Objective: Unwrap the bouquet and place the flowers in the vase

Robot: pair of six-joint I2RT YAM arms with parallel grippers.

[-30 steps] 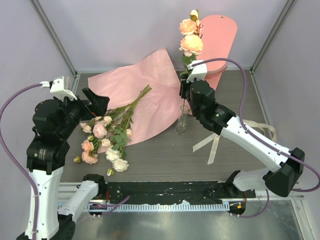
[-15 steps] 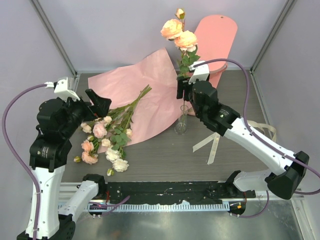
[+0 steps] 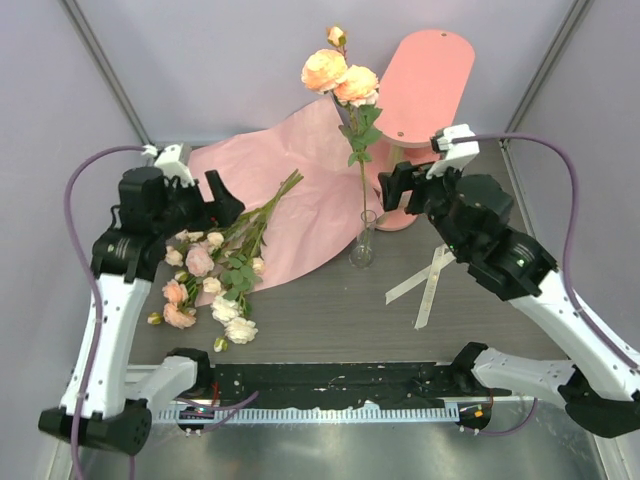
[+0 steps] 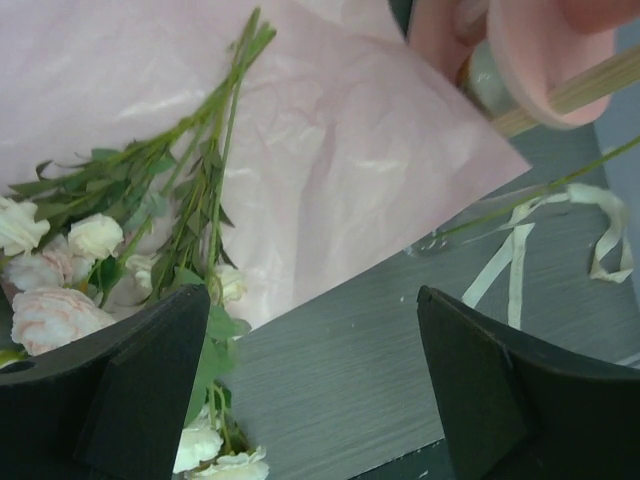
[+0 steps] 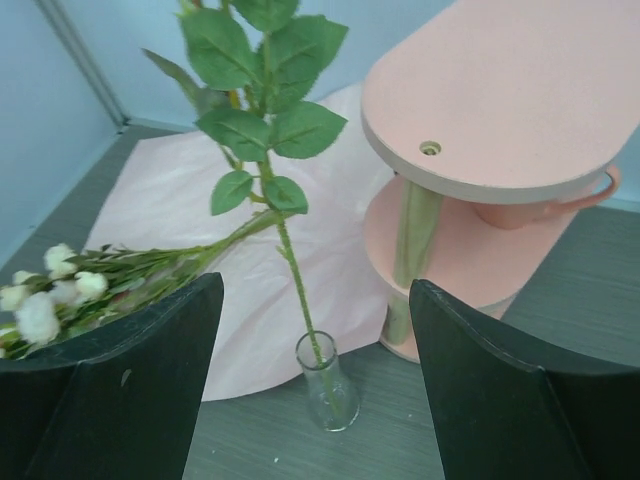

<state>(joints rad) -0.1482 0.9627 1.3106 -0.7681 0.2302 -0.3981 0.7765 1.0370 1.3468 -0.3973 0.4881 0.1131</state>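
Note:
The bouquet lies undone: its pink paper (image 3: 290,190) is spread flat at the back left, with loose flowers (image 3: 215,270) lying half on it, heads toward the near left. The clear vase (image 3: 362,245) stands mid-table and holds one long leafy stem (image 5: 290,250) topped with peach roses (image 3: 340,78), leaning a little left. My right gripper (image 3: 400,190) is open just right of that stem, apart from it, with the vase (image 5: 325,385) between its fingers in the wrist view. My left gripper (image 3: 215,195) is open and empty above the stems (image 4: 200,170) of the lying flowers.
A pink tiered shelf (image 3: 425,90) stands at the back right, close behind the vase. Cream ribbon (image 3: 430,280) lies on the grey table right of the vase. Grey walls and metal posts enclose the back and sides.
My right gripper opened, let go of the rose stem and drew back to the right; the stem now stands alone in the vase. My left arm moved lower over the lying flowers.

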